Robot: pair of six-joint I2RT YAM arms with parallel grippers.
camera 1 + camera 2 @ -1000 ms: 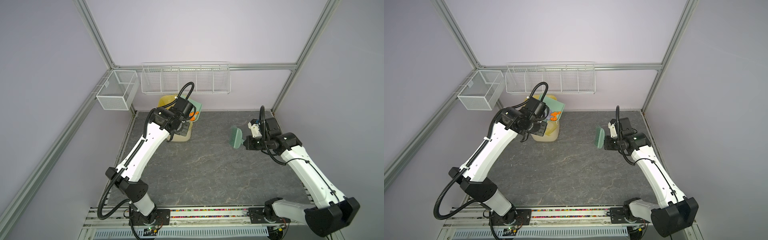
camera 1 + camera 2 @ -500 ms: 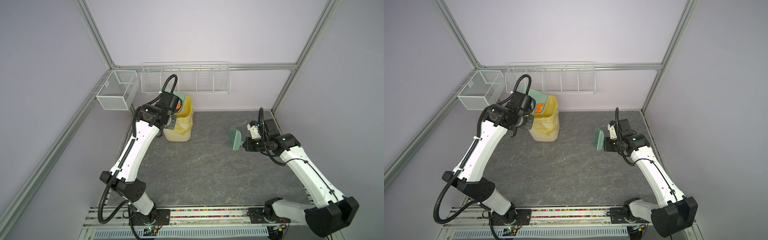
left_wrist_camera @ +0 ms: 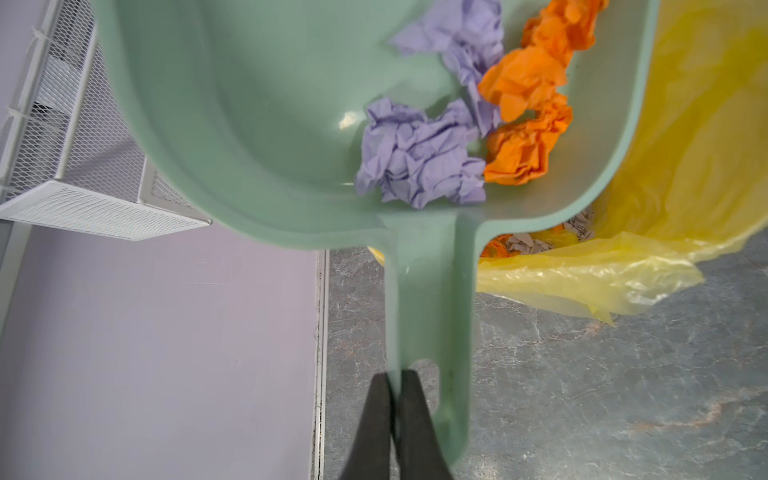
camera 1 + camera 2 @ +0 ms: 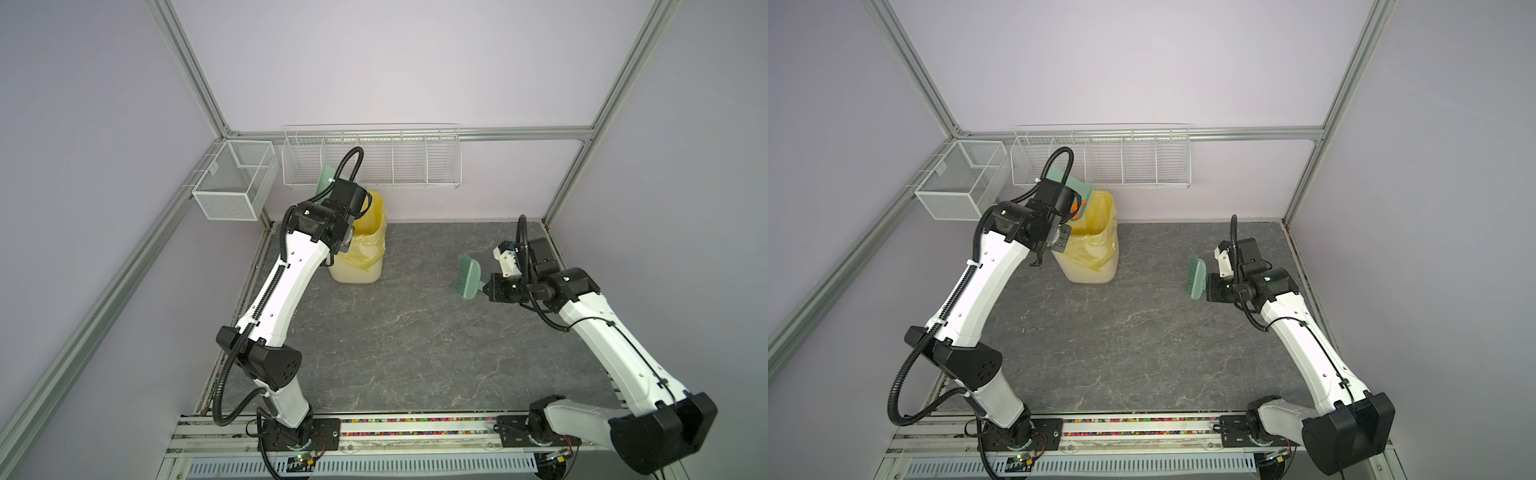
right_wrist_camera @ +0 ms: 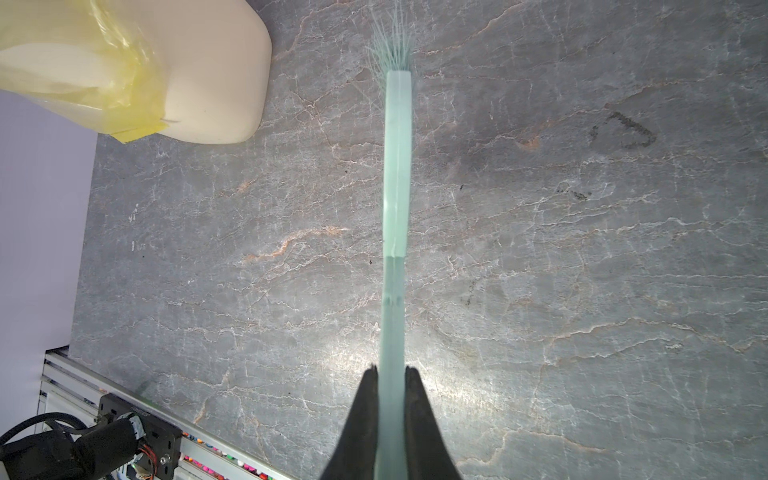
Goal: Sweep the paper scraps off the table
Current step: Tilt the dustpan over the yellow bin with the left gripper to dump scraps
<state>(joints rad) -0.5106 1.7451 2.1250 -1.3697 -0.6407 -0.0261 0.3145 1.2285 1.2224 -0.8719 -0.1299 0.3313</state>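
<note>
Table (image 4: 415, 340) bare, as far as visible | paper scraps (image 3: 419, 166) in dustpan (image 3: 257, 124) over bin (image 4: 1096, 257) rim, undumped | left gripper (image 3: 397, 376) clamped on dustpan handle | right gripper (image 5: 392, 370) clamped on brush (image 5: 397, 166)

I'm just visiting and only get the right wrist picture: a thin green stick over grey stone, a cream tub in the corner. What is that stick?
Observer: A hand brush, edge-on to you; in a top view its wide bristled head shows, held by the right gripper over the table.
Operator: And the paper bits?
Observer: In the dustpan: the left wrist view shows lavender and orange paper scraps bunched at its handle end.
Operator: Who holds that?
Observer: The left gripper, shut on its handle, holds it up at the rim of your tub, a bin with a yellow liner.
</note>
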